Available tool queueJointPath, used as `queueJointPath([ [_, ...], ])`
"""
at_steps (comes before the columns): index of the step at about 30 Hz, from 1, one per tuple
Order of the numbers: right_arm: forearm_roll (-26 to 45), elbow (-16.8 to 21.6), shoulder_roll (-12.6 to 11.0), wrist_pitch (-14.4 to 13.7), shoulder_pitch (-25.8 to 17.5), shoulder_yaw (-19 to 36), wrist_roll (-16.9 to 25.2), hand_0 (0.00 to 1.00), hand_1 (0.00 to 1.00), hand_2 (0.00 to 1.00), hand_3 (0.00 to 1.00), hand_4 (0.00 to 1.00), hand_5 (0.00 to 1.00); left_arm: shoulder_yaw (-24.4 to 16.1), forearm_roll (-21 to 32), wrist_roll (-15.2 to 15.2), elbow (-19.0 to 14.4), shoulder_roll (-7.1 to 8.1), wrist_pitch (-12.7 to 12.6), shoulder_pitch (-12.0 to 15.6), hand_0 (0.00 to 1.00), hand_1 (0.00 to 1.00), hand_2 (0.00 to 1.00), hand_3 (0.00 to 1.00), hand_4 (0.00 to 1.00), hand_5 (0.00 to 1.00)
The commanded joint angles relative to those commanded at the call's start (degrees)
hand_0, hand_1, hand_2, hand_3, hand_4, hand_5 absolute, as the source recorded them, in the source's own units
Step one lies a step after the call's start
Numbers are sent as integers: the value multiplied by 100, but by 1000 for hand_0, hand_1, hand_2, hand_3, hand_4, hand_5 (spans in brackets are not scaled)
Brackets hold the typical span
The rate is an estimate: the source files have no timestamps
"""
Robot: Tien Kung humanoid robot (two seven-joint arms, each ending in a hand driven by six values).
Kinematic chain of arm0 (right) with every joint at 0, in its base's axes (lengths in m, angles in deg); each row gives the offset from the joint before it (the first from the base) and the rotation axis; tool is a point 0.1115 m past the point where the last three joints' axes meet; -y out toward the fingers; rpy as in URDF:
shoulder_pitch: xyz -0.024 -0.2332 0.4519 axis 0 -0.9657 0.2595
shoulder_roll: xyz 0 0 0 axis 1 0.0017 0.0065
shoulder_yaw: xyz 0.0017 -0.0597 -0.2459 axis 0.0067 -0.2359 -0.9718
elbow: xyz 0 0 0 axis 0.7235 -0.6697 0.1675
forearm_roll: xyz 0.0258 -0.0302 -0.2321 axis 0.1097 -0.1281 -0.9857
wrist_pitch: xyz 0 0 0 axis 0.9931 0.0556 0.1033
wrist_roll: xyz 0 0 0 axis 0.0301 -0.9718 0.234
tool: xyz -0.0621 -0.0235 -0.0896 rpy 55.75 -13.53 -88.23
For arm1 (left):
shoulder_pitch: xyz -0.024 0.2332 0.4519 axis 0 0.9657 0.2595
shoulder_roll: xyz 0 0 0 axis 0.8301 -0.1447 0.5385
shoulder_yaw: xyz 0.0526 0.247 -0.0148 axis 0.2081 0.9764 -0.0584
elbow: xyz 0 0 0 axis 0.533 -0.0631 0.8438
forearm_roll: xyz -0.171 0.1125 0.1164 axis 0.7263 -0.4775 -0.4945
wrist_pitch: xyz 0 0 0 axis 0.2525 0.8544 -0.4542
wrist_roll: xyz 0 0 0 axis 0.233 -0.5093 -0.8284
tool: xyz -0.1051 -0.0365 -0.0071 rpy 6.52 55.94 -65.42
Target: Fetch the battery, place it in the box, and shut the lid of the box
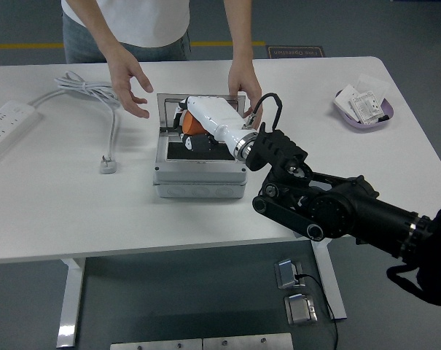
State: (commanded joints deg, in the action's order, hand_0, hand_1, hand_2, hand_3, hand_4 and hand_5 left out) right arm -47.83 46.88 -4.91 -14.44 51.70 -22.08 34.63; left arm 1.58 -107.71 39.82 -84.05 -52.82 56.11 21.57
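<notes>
Right hand [193, 125], white-shelled with black fingers, reaches in from the right over the open grey plastic junction box [200, 166]. Its fingers are curled around the orange cylindrical battery [192, 125], which shows as an orange patch between the white shell and the black fingers. Battery sits in the grasp above the box's dark inner opening, toward the rear left of it; whether it touches the box floor cannot be told.

Box lid [173, 103] stands raised at the back edge, mostly hidden behind the hand.

Person at the far side of the white surface [52, 211]: one bare hand [130, 84] hovers open just left of the lid, the other bare hand [243, 82] rests at the lid's right corner.

Also on the surface: white power strip [5, 124] with looped white cable [89, 95] at far left; purple shallow dish [364, 109] holding white packets at far right.
</notes>
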Motion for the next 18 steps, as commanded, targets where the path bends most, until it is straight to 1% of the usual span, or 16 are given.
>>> queueJointPath([
  [5, 81, -173, 12, 33, -20, -124, 32, 148, 243, 283, 287, 2, 2, 67, 46, -27, -1, -8, 0, -20, 570, 690, 564, 623, 528, 184],
  [6, 110, -218, 18, 49, -26, -163, 32, 187, 230, 246, 292, 2, 2, 91, 65, -35, -2, -12, -1, -24, 570, 690, 564, 622, 526, 187],
  [13, 254, -457, 76, 84, -59, -395, 50, 199, 231, 251, 286, 2, 2, 172, 117, -65, -3, -24, -2, -42, 569, 690, 563, 620, 526, 189],
  [18, 259, -532, 84, 116, -50, -395, 34, 200, 234, 254, 286, 2, 2, 196, 129, -75, -2, -23, -4, -50, 569, 690, 564, 621, 524, 187],
])
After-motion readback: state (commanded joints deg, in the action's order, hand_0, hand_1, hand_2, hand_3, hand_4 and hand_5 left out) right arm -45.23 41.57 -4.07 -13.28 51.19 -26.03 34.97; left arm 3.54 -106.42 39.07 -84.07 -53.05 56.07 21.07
